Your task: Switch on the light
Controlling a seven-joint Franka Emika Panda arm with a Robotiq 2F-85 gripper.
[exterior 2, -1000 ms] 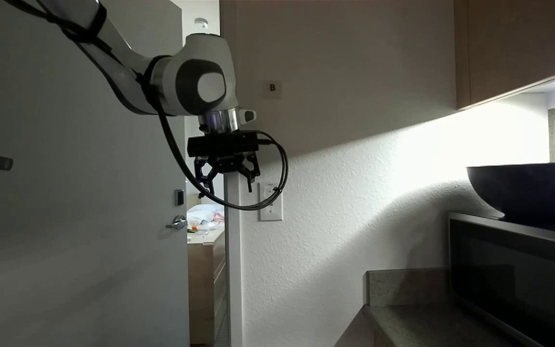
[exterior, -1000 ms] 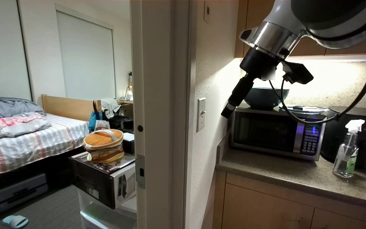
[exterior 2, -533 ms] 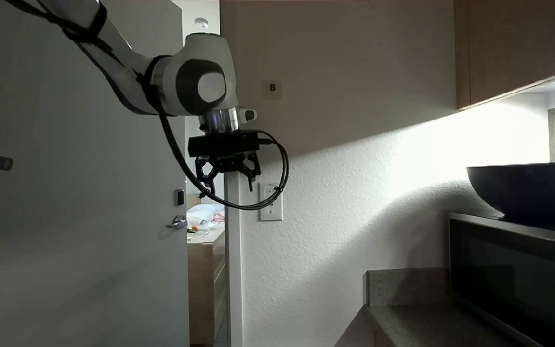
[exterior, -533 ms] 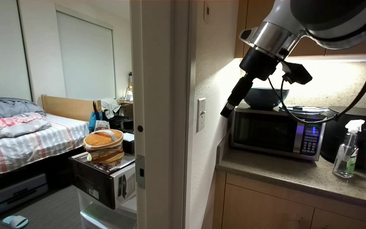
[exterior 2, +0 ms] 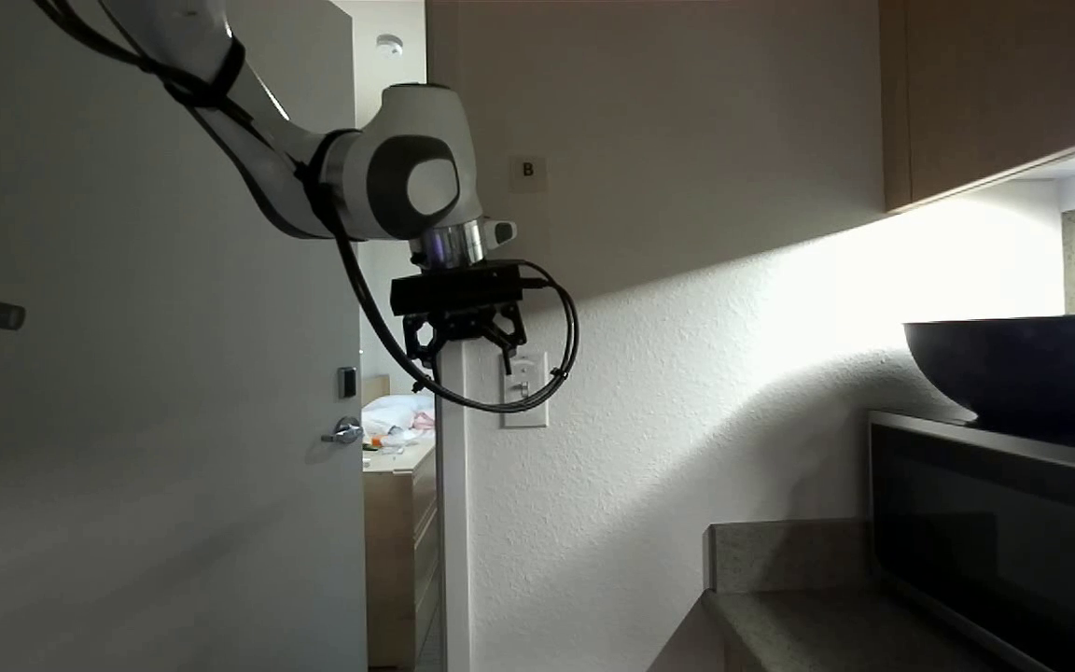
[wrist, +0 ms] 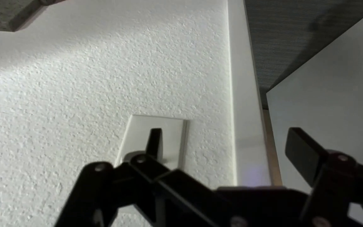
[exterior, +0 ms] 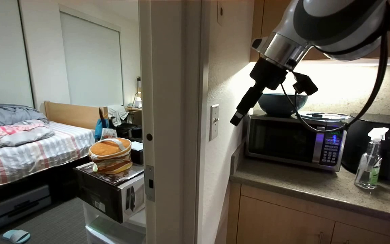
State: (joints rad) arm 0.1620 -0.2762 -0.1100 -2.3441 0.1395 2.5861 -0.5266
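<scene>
The white switch plate is on the wall beside the door frame; it shows in both exterior views (exterior: pixel 214 130) (exterior 2: pixel 524 420) and in the wrist view (wrist: pixel 170 127). A small toggle sticks out from it. My gripper (exterior: pixel 237 118) points down and toward the wall, with a gap between its tips and the plate in that exterior view. In an exterior view the gripper (exterior 2: pixel 465 375) is open, one finger overlapping the plate's left edge. In the wrist view the gripper (wrist: pixel 226 138) is wide open and empty; its left finger hides the plate's lower part. A small lamp is visible in the bedroom.
The door frame (exterior: pixel 168 135) stands just beside the plate. A grey door (exterior 2: pixel 174 373) stands on the arm's side. A microwave (exterior: pixel 283 139) with a dark bowl (exterior: pixel 279 105) sits on the counter (exterior: pixel 283 179), near a spray bottle (exterior: pixel 367 173). A cable (exterior 2: pixel 463 403) loops below the gripper.
The arm and gripper have shifted toward the wall and slightly down, rightward across one exterior view, so one finger now overlaps the plate there. The fingers stay open; the plate looks unchanged.
</scene>
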